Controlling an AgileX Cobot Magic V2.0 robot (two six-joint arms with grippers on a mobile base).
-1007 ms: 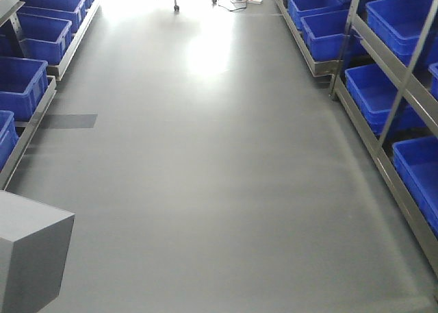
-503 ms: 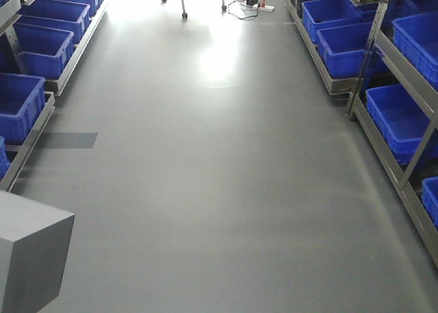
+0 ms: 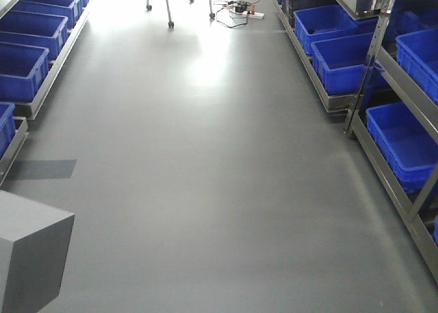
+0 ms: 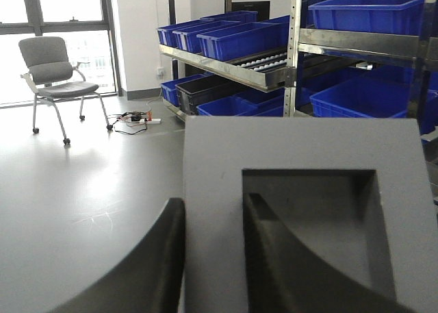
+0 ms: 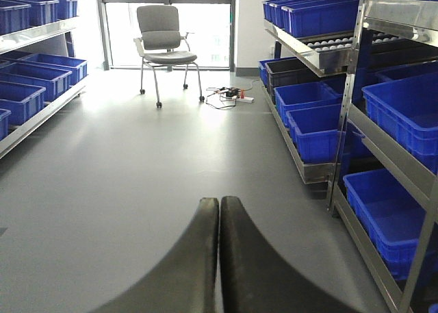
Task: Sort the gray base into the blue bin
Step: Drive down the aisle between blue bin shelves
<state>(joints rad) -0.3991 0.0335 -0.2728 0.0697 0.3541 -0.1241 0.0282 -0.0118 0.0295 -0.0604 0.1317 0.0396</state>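
Left wrist-mounted view: matte gray cube-like base (image 4: 308, 145) is clamped in the left gripper (image 4: 212, 214), one jaw inside the square recess, one outside its 9 o'clock wall. Likely light, rigid, matte enough to resist slipping. On the right gripper (image 5: 219, 210) the tips are together, empty.

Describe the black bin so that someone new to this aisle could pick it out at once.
Take the metal shelving on the right side of the aisle and follow its bottom level toward the chair by the window. Near that far end sits the black bin, with blue bins on both sides of it in the row; it is the only black one there.
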